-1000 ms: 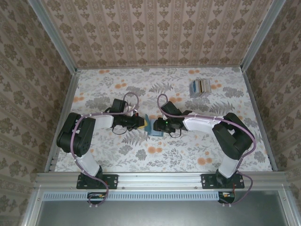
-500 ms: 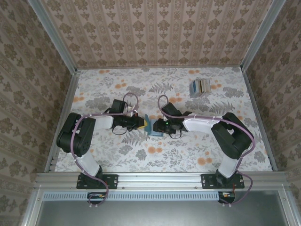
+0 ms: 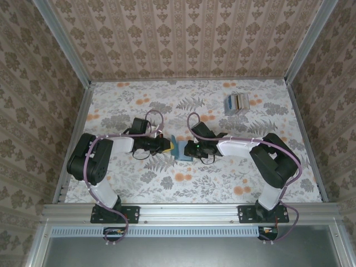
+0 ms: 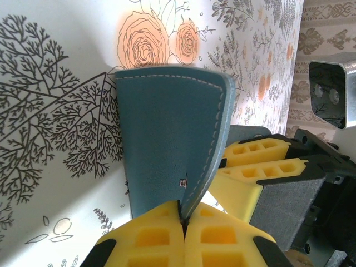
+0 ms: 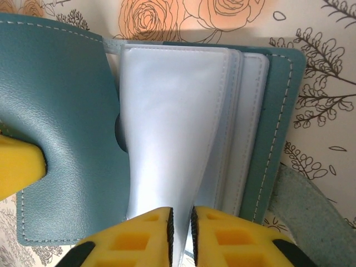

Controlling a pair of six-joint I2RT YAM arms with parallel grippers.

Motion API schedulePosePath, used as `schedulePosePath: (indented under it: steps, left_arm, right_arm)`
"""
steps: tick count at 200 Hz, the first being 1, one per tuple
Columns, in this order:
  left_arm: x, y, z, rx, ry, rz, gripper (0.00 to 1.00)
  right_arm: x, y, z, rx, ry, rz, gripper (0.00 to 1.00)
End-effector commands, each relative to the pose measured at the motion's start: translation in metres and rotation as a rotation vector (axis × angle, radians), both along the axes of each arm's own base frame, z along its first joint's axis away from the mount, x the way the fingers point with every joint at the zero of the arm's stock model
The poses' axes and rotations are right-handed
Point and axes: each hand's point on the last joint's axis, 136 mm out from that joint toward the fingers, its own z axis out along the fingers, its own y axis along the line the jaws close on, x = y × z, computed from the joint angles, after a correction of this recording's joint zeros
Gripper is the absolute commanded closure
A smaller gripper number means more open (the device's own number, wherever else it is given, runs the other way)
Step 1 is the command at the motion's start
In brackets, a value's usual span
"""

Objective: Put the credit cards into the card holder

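- Your holder [image 3: 181, 151] lies mid-table between the two arms, opened out, with the teal cover outermost and pale grey-blue leaves [image 5: 172, 111] showing inside
- Your left gripper [image 4: 182, 222] is clamped tight on the cover flap and holds it raised off the table [image 3: 128, 100], so the flap curves up on edge
- Your right gripper [image 5: 181, 225] has its pads nearly together, with one pale leaf running into the narrow gap; it looks like a pinch on that leaf, parting it from the leaves behind
- The cards [image 3: 236, 103] stand in a clear box at the back right of the table, well apart from the holder and from both grippers
- From that I judge no card is in yet: opening the holder and parting a leaf is preparation only, and every card is left for you to fetch and slide in
- Both grippers are busy on the holder, so one must let go before you can pick a card, and the freed flap or leaf may well fold shut
- The two grippers meet nose to nose, the right one's fingers [image 4: 256, 167] just beside the left's, so it is cramped over the holder
- The cards stand on edge in the box and are thin, so expect lifting one by its edge to be fiddly
- Patterned walls [image 3: 167, 39] close the table in
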Motion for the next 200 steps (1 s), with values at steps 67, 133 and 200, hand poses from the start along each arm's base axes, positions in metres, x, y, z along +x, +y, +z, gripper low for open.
schedulePosePath:
  steps: [67, 133, 200]
  left_arm:
    - [-0.008, 0.011, -0.009, 0.026, 0.065, 0.048, 0.99]
    - [0.003, 0.03, 0.024, 0.048, -0.008, 0.113, 0.62]
    - [0.015, 0.021, 0.02, 0.009, -0.006, 0.113, 0.56]
  right_arm:
    - [0.005, 0.038, 0.037, 0.255, -0.092, 0.072, 0.78]
    - [-0.002, 0.012, 0.035, 0.089, -0.094, 0.085, 1.0]
    - [-0.004, -0.042, 0.045, -0.228, -0.129, 0.049, 1.0]
